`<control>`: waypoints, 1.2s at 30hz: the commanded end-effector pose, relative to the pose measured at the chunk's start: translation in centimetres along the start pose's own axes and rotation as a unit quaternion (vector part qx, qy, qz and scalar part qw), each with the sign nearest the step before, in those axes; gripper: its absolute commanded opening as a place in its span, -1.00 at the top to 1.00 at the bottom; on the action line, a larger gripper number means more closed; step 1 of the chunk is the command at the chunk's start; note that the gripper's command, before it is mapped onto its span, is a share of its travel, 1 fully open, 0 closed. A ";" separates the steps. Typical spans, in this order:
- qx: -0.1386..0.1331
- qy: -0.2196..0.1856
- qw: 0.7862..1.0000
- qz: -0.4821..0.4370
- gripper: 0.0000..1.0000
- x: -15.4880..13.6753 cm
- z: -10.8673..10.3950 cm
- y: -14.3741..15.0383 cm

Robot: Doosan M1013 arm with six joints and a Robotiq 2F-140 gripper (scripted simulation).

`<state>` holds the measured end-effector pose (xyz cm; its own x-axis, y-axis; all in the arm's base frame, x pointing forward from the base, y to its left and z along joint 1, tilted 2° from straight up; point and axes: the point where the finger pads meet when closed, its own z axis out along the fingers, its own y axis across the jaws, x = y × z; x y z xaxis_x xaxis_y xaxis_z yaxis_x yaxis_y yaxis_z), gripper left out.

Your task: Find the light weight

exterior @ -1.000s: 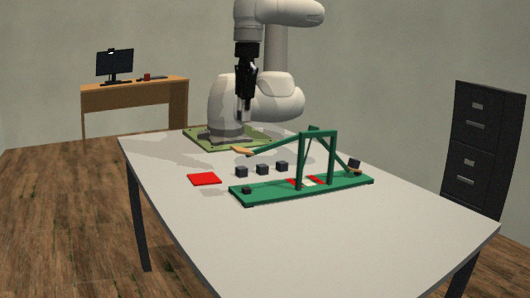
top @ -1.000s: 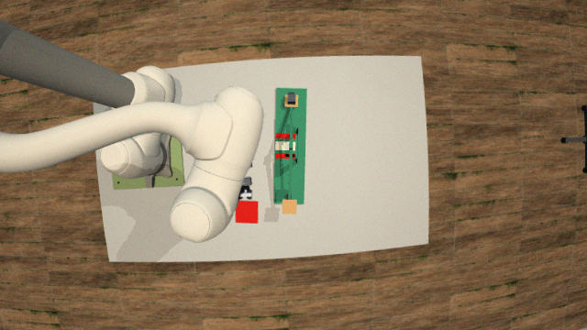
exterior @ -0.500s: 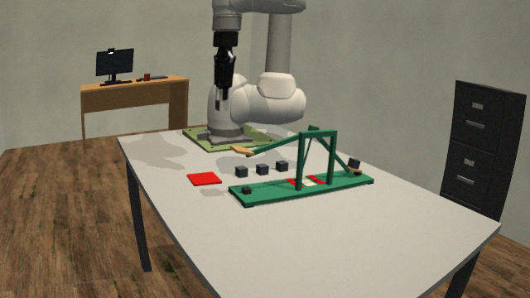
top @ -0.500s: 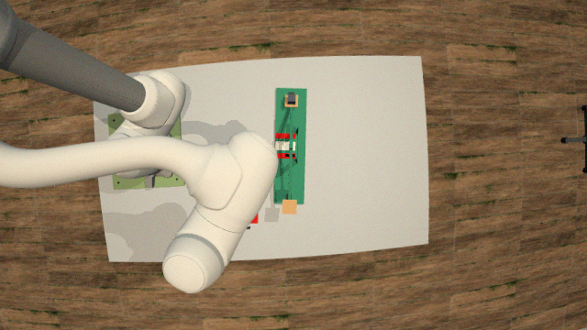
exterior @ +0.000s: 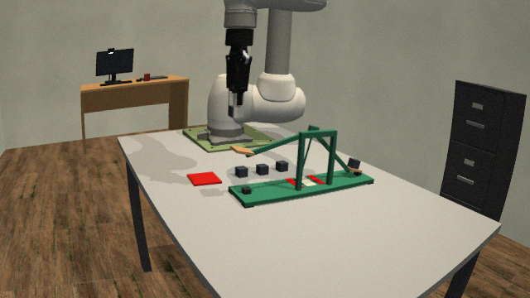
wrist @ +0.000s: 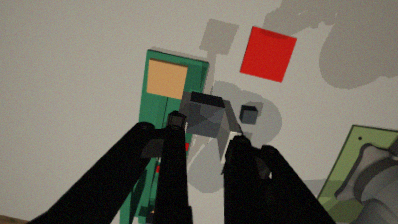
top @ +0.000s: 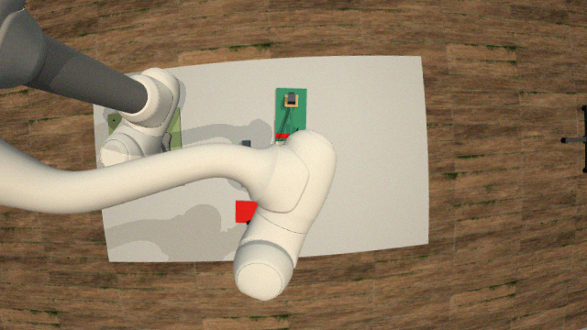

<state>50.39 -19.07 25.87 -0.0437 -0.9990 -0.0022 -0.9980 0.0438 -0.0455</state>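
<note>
My gripper (wrist: 203, 108) is shut on a dark cube weight (wrist: 204, 116) and holds it high above the table; in the side view the gripper (exterior: 234, 111) hangs over the near end of the green rocker balance (exterior: 301, 182). The balance beam tilts: its near tan pan (exterior: 242, 150) is up and bare, and its far pan is down with one weight (exterior: 353, 162) on it. Three more weights (exterior: 262, 169) sit in a row on the table beside the balance. The flat red dish (exterior: 204, 178) lies bare and right side up, also in the wrist view (wrist: 268, 53).
The arm's base stands on a green plate (exterior: 225, 141) at the back of the table. The arm hides much of the overhead view, leaving most of the dish (top: 245, 211). A small dark block (exterior: 247, 190) sits on the balance base's near end.
</note>
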 end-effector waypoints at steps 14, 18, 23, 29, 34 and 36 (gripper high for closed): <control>-0.002 0.000 1.000 0.000 0.51 -0.2 0.5 -4.9; -0.002 0.000 1.000 0.000 0.51 -0.2 0.6 -4.9; -0.002 0.000 1.000 0.000 0.51 -0.2 1.3 -4.9; -0.002 0.000 1.000 0.000 0.51 -0.2 3.0 -4.9; -0.002 0.000 1.000 0.000 0.51 -0.2 4.0 -5.0; -0.002 0.000 1.000 0.000 0.51 -0.2 4.7 -5.0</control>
<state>55.52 -19.06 22.15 -0.0447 -0.9990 -0.0013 -0.9981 0.0447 -0.0419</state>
